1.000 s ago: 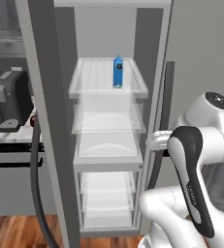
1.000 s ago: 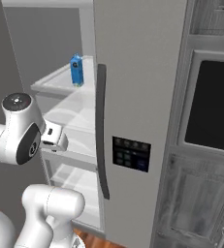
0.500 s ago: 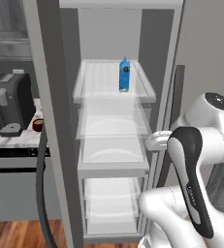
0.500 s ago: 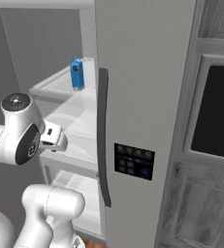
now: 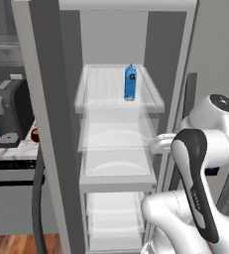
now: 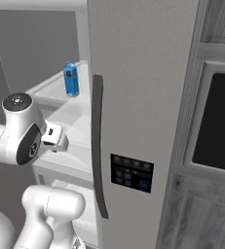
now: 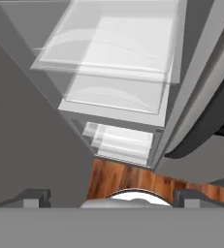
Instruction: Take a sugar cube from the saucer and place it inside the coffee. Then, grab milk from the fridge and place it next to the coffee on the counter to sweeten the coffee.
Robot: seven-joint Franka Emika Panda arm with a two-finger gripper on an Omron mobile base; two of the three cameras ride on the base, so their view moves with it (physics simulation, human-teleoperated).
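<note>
The gripper sits at the bottom edge of the hand view, its two dark finger tips set wide apart with nothing between them, so it is released and empty; it looks down past the lower clear fridge shelves to a strip of wooden floor in the lower middle of the frame. The milk, a small blue carton, stands upright on the top clear shelf of the open fridge, in the upper middle of the left base view and well above the arm's wrist, so the hand must rise a good way to reach it. Judging by its look, the carton should be light and fairly stiff but smooth-sided and easy to tip; a squeeze across its two flat sides at about mid height, below the sloped top, seems the safest hold. The left base view also takes in the black coffee machine at the left edge, standing on the counter with a dark red cup, likely the coffee, just beside it. The right base view has the milk at upper left and adds the closed fridge door with its long dark handle and black dispenser panel, and the dark oven at right.
</note>
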